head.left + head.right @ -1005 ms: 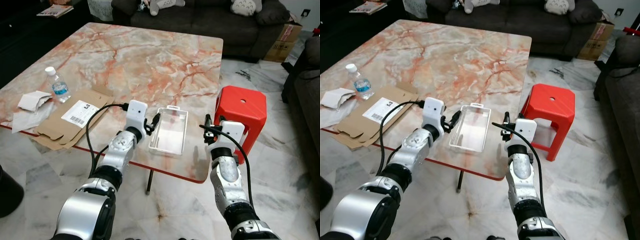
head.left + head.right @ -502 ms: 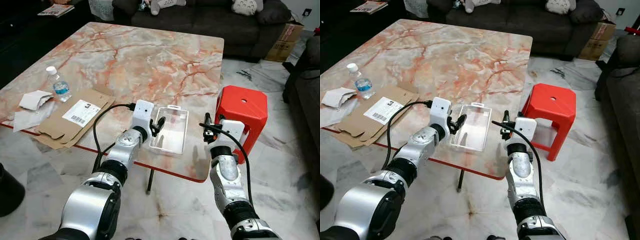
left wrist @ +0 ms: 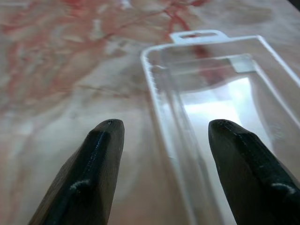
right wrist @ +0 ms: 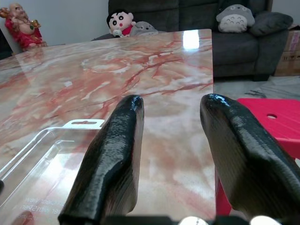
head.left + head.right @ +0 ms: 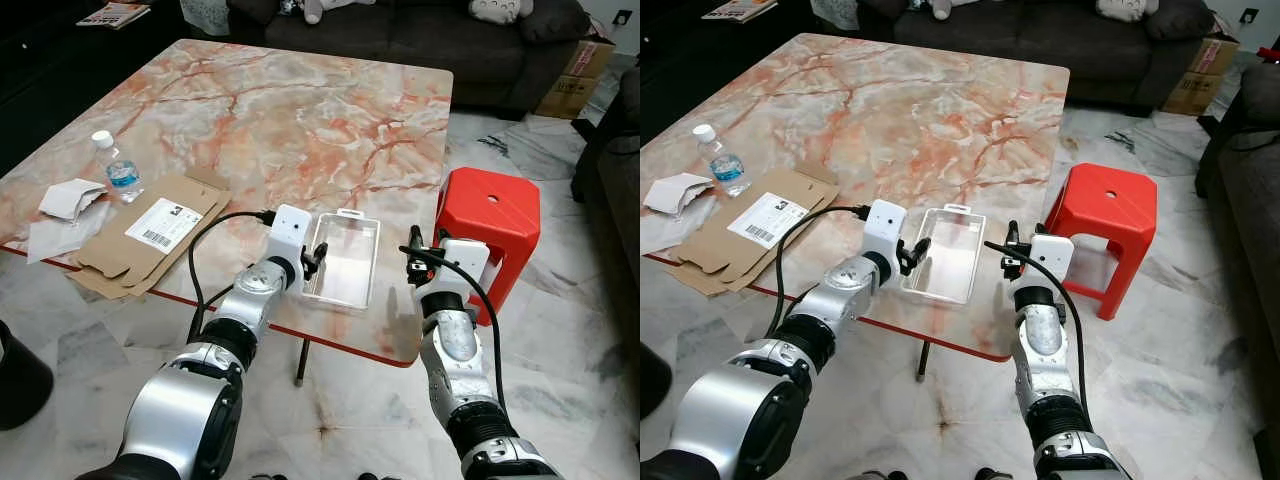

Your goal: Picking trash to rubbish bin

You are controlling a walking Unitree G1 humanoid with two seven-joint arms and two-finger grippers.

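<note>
A clear plastic packaging tray [image 5: 345, 262] lies near the front edge of the marble table [image 5: 300, 110]. My left gripper [image 5: 314, 256] is open at the tray's left long wall. In the left wrist view [image 3: 166, 125] one finger [image 3: 101, 168] is outside the wall and the other finger [image 3: 248, 173] is over the inside of the tray [image 3: 211, 89]. My right gripper [image 5: 422, 250] is open and empty, held just off the table's front right edge beside the tray [image 4: 42, 154]. Flattened cardboard [image 5: 150, 235], a crumpled white wrapper [image 5: 68, 198] and a small water bottle [image 5: 116, 168] lie at the table's left.
A red plastic stool [image 5: 490, 215] stands on the floor right beside my right arm. A dark sofa [image 5: 400, 30] runs along the far side, with a cardboard box [image 5: 575, 75] at its right end. A dark round object [image 5: 15, 375] sits on the floor at lower left.
My left arm has moved down and to the right, bringing its open fingers astride the tray's left wall. The right arm has stayed put. The camera shifted slightly.
</note>
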